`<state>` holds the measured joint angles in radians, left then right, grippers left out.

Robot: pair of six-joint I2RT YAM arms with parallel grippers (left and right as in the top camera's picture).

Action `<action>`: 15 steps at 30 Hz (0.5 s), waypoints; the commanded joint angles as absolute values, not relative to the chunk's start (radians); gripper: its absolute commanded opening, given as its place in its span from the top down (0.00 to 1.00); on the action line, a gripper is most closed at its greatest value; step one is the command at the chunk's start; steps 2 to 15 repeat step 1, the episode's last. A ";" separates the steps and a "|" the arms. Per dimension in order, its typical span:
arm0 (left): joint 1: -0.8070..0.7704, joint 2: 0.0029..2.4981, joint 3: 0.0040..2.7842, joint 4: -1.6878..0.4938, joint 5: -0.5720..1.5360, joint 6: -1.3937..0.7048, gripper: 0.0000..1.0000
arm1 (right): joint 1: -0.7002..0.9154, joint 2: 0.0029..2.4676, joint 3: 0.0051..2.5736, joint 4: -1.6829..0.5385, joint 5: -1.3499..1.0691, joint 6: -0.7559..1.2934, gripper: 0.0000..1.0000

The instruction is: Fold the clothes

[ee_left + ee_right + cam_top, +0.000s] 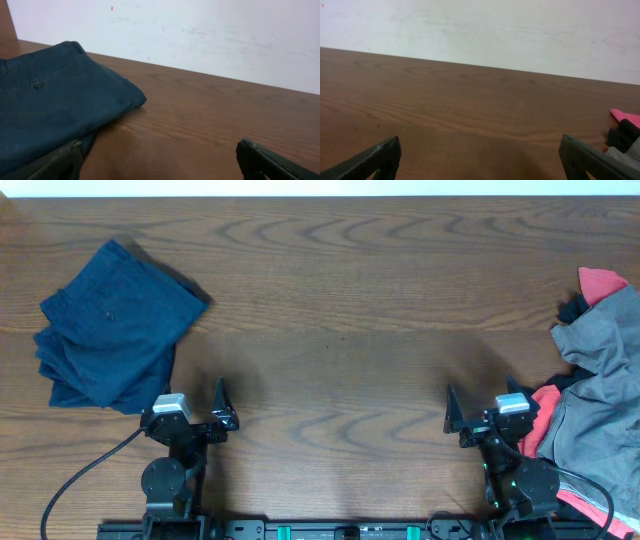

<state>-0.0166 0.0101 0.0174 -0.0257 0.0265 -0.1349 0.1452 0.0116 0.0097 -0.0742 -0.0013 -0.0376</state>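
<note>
Navy shorts (110, 330) lie folded at the table's (330, 310) left side, judged done, while the grey and coral heap (600, 395) at the right edge awaits folding — left claw (160, 150) and right claw (480, 145) both spread wide, empty.

No text, label, brand or number can be read in any view — not on the garments, the arms, the table or the wall.

Grey and coral clothes (600, 380) partly beyond the overhead view's right edge.
</note>
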 commanded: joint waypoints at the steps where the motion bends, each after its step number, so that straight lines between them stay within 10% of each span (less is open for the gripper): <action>1: -0.012 0.004 0.004 -0.070 0.014 -0.144 0.02 | 0.138 0.006 0.006 -0.075 -0.005 -0.049 0.01; 15: -0.012 0.004 0.004 -0.070 0.014 -0.144 0.02 | 0.138 0.006 0.006 -0.075 -0.005 -0.049 0.01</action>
